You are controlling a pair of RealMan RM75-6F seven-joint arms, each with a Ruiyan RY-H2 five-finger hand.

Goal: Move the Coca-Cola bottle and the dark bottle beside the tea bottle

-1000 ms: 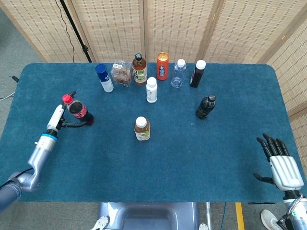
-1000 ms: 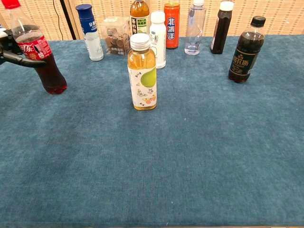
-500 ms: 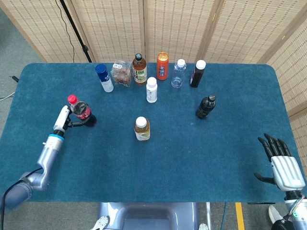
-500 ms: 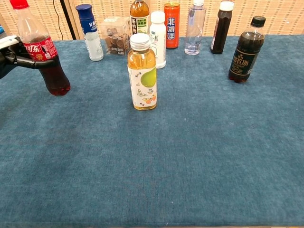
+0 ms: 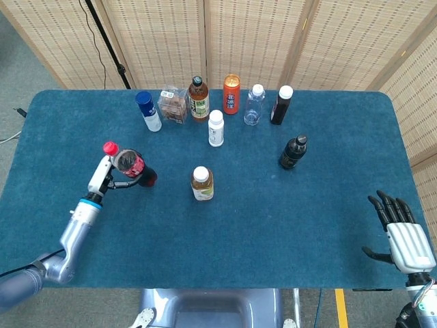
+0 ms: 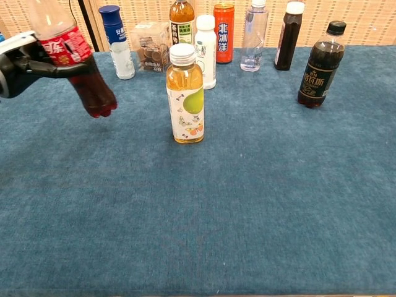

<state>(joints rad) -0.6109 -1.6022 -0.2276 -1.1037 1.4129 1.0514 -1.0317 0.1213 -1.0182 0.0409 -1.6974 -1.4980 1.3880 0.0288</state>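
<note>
1. Risk of a slip: the left hand [image 6: 18, 65] holds the Coca-Cola bottle [image 6: 77, 68] around its upper body and red label, so most of the dark liquid hangs below the grip. The bottle tilts, base swung toward the tea bottle [image 6: 185, 93], and a loose hold could let it slide or drop.
2. Risk of a knock: the tea bottle stands upright to the right of the left hand, near the raised bottle's base. If the tilted base arrives low, it could tip the tea bottle over.
3. Risk on landing: if the bottle is set down while leaning like this, it could topple on the blue worktop [image 5: 273, 225] when released. It probably needs to be brought upright first.
4. Left arm pose: in the head view the forearm reaches up from the near left edge, with the left hand [image 5: 102, 179] gripping the Coca-Cola bottle [image 5: 130, 164] clear of the worktop. The red cap points away from the tea bottle [image 5: 202, 184].
5. Right hand [image 5: 403, 236]: it rests at the near right corner, fingers spread and holding nothing.
6. The dark bottle [image 5: 293, 152] stands untouched, well apart from both hands, beyond and to the left of the right hand.
</note>
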